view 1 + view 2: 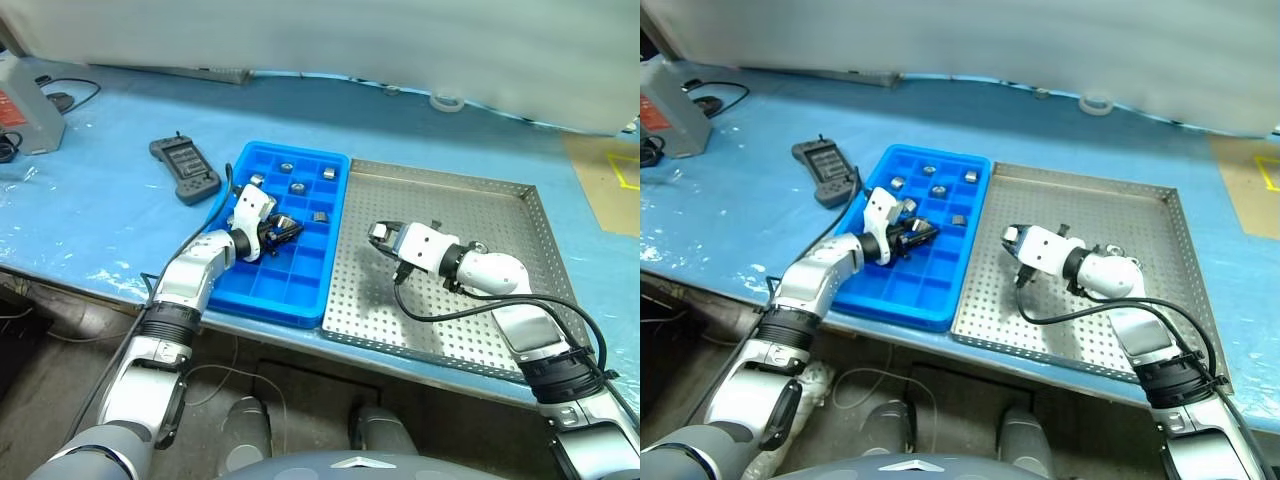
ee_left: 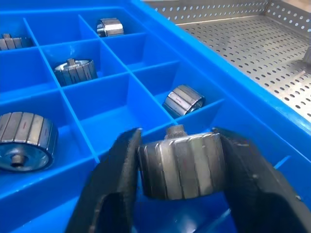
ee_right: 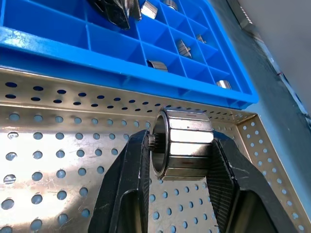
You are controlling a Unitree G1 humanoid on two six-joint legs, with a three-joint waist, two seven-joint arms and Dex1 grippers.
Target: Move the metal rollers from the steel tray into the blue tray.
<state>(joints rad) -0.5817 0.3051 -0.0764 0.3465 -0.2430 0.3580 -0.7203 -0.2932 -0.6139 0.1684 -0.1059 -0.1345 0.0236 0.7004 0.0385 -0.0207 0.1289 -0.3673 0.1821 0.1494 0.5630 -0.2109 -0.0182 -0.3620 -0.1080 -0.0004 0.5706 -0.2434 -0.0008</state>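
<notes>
Head camera: the blue tray (image 1: 262, 297) sits on the blue table cover (image 1: 100, 210), its long side touching the steel tray (image 1: 450, 345). A black remote (image 1: 184, 169) lies just beside the blue tray. The left gripper (image 1: 283, 230) hangs over the blue tray's middle compartments. The right gripper (image 1: 377, 237) is over the steel tray, near the edge shared with the blue tray. Several metal rollers (image 1: 297, 186) lie in the blue tray's far compartments.

Left wrist camera: the left gripper's fingers (image 2: 114, 187) stand on either side of a roller (image 2: 181, 164) above a blue compartment; whether they press on it I cannot tell. Five other rollers occupy separate compartments beyond.

Right wrist camera: the right gripper's fingers (image 3: 127, 187) clamp one roller (image 3: 184, 144) above the perforated steel floor.
</notes>
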